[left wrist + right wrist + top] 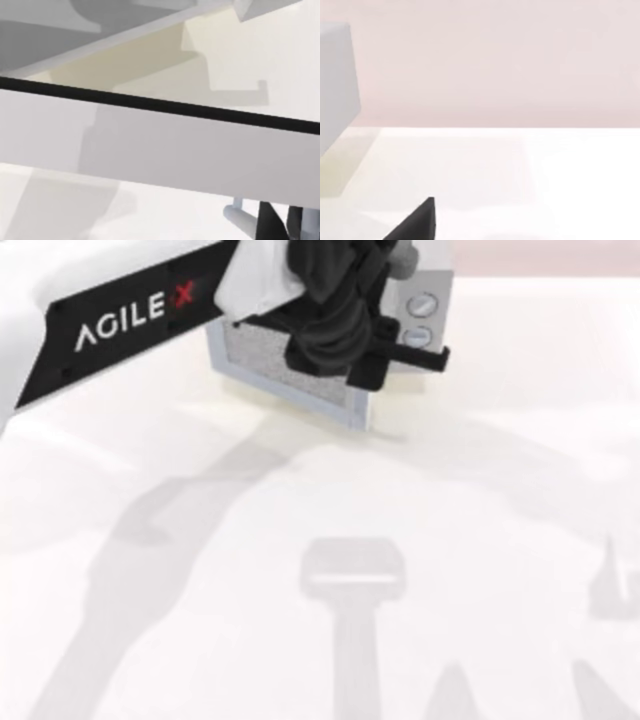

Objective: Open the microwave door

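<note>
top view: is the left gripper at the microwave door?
Yes, the left gripper sits over the microwave door, at its edge beside the two-knob panel.

My left arm [120, 325] is a white shell with a long black side panel that tapers to a point. White capitals on that panel read AGILE, followed by a red X. Past the panel comes a plain white boxy wrist block [255, 280], and beyond it my left gripper [400, 355], matt black throughout: a lumpy, rounded body of stacked curved housings ending in slim, straight, square-edged black fingers [420, 358]. Of my right arm only a black wedge-shaped tip [417, 222] shows.
</note>
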Action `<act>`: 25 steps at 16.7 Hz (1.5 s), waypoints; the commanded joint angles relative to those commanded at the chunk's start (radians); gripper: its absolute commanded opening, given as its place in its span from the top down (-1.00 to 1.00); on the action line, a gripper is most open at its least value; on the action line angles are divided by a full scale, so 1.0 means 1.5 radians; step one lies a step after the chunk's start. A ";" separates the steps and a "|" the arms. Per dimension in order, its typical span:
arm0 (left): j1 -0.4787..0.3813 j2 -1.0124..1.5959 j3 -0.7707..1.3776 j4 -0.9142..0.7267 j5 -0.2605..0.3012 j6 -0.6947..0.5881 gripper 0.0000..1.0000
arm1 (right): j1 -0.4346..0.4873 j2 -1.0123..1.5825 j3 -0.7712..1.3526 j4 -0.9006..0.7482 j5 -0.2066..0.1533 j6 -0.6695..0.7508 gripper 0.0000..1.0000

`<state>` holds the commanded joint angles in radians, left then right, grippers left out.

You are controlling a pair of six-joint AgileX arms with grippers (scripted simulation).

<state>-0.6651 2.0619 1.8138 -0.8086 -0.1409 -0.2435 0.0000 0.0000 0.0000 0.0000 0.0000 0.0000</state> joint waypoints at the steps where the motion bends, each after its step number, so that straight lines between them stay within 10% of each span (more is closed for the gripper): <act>1: 0.000 0.000 0.000 0.000 0.000 0.000 1.00 | 0.000 0.000 0.000 0.000 0.000 0.000 -1.00; 25: 0.001 -0.013 -0.022 0.009 0.013 0.016 1.00 | 0.000 0.000 0.000 0.000 0.000 0.000 -1.00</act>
<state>-0.6637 2.0424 1.7814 -0.7950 -0.1212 -0.2189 0.0000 0.0000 0.0000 0.0000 0.0000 0.0000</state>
